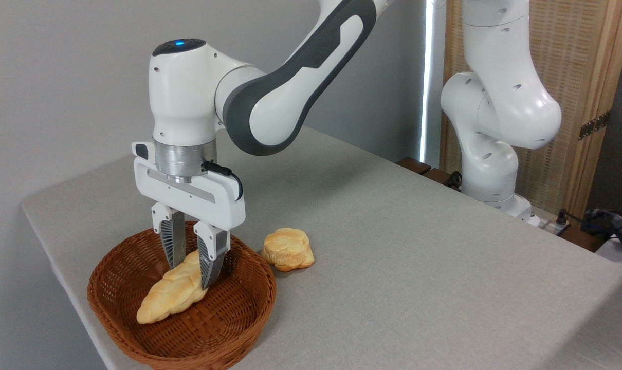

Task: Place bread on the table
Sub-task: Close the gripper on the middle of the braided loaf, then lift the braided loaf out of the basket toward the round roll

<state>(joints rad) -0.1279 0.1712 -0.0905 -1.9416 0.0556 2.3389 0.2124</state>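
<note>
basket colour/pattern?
Brown woven wicker basket; the fixed camera view shows it best.

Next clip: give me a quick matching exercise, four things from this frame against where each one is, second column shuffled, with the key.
Things:
1. braided bread
2. round bun
3. wicker basket
4. gripper

Places:
A. on the cloth, right of the basket
B. near the table's front left corner
C. lying inside the basket
D. fingers down either side of the loaf's upper end

Pairs: 1-C, 2-A, 3-B, 4-D
</note>
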